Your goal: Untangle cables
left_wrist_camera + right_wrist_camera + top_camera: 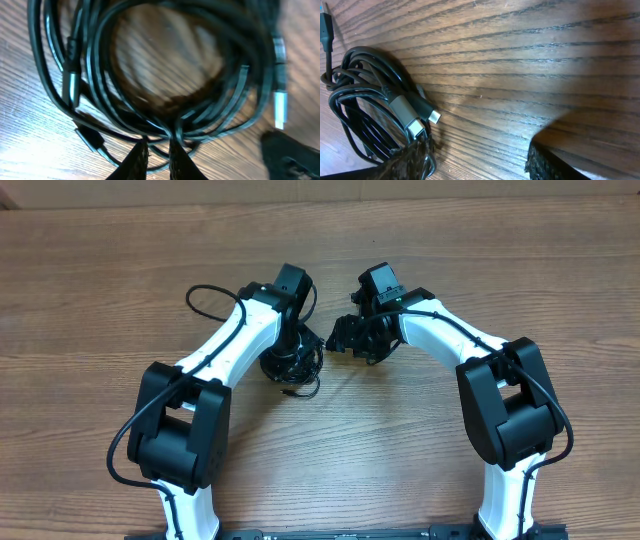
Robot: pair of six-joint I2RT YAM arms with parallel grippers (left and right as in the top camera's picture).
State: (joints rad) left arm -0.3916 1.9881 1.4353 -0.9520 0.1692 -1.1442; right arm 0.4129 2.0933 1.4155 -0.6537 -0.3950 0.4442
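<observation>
The cables (300, 376) lie as one black coil on the wooden table between the two arms. In the left wrist view the cables (100, 75) fill the frame in loops, with a silver plug (280, 107) at the right. My left gripper (159, 150) reaches down into the near edge of the coil. Its jaws stand only a narrow gap apart, pinched on strands that converge at the tips. My right gripper (477, 155) is open just right of the coil. Its left finger (405, 162) touches the cables (365, 110) beside two grey-tipped plugs (415, 125), and only bare wood lies between its jaws.
The wooden table (420, 440) extends on all sides of the coil. A dark shape (292, 155) at the lower right of the left wrist view is close to the coil. The left arm's own black wire (205, 300) loops out above its forearm.
</observation>
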